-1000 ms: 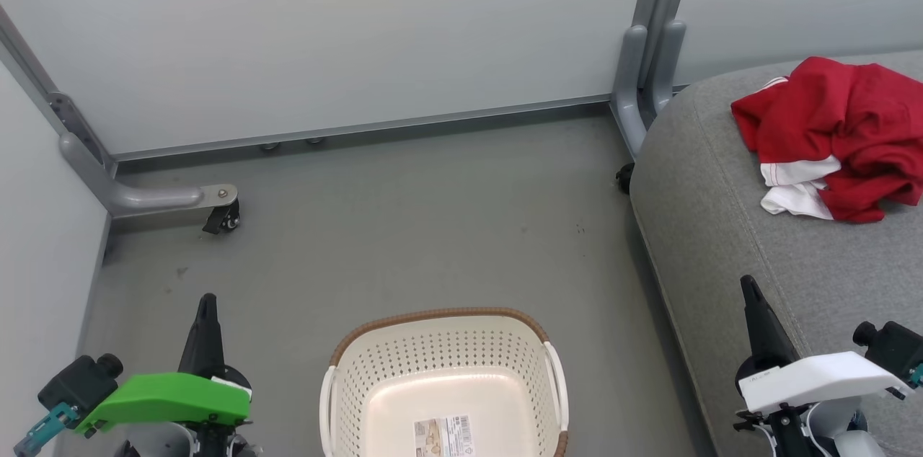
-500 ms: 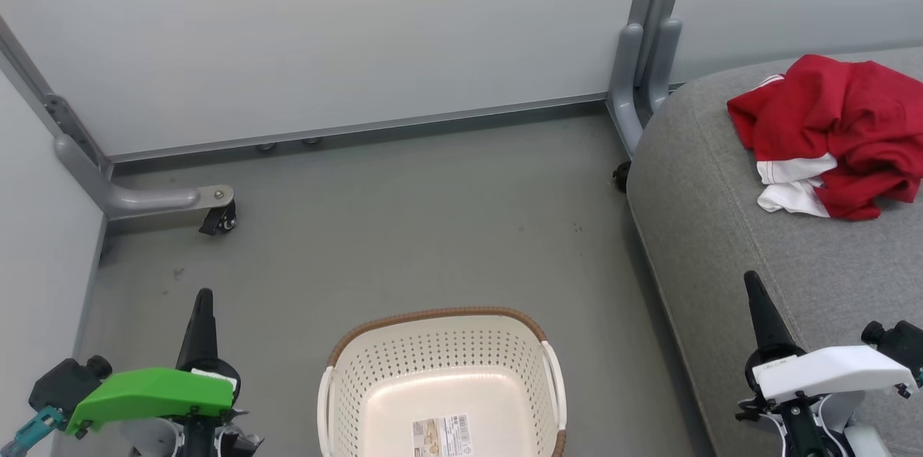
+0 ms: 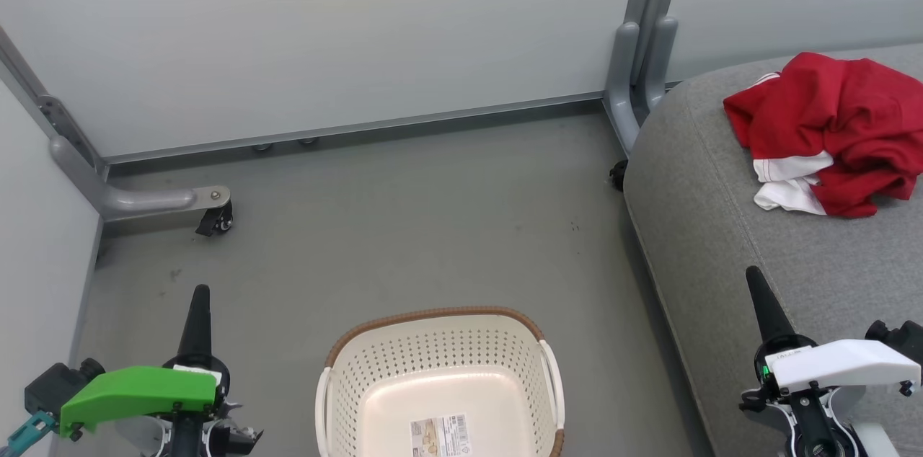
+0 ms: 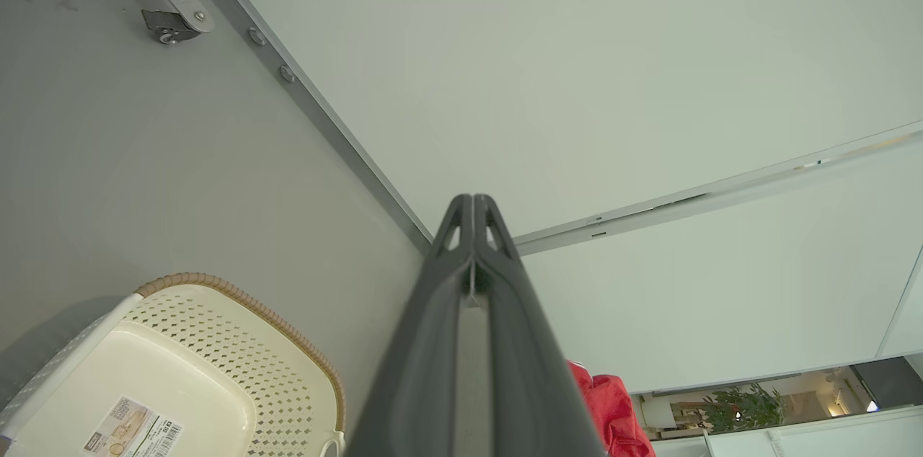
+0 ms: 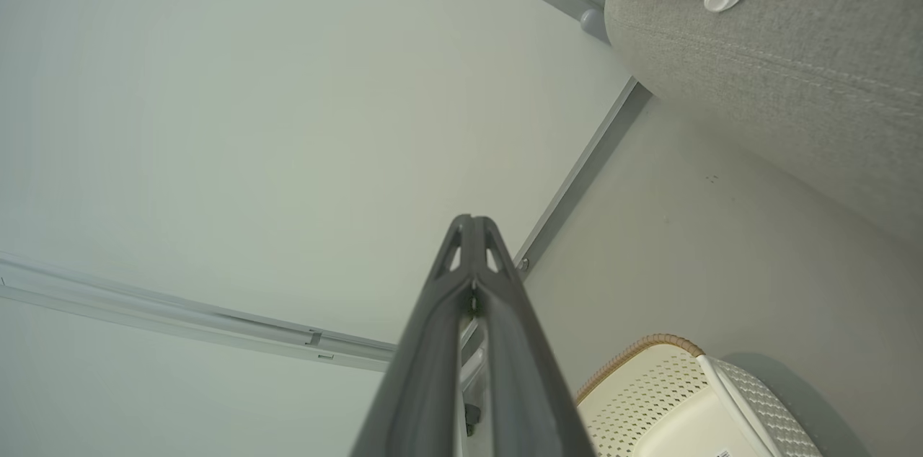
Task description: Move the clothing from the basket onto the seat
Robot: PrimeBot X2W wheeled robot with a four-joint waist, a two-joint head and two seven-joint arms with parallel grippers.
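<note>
one clothing heap (image 3: 844,111) — seat (image 3: 710,233), head view

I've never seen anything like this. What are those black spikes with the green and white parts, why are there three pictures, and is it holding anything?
It's a wheeled robot with two arms. The wide picture comes from a camera on its head, looking down at the floor. Each black spike is a gripper: two long fingers pressed together. The left gripper rises from a green cover, the right gripper from a white cover. Both are shut and hold nothing. The other two pictures come from a camera on each wrist, looking along those fingers. On the floor stands a cream basket with a brown rim and no clothes showing in it. The red and white clothing lies heaped on the grey seat.
</note>
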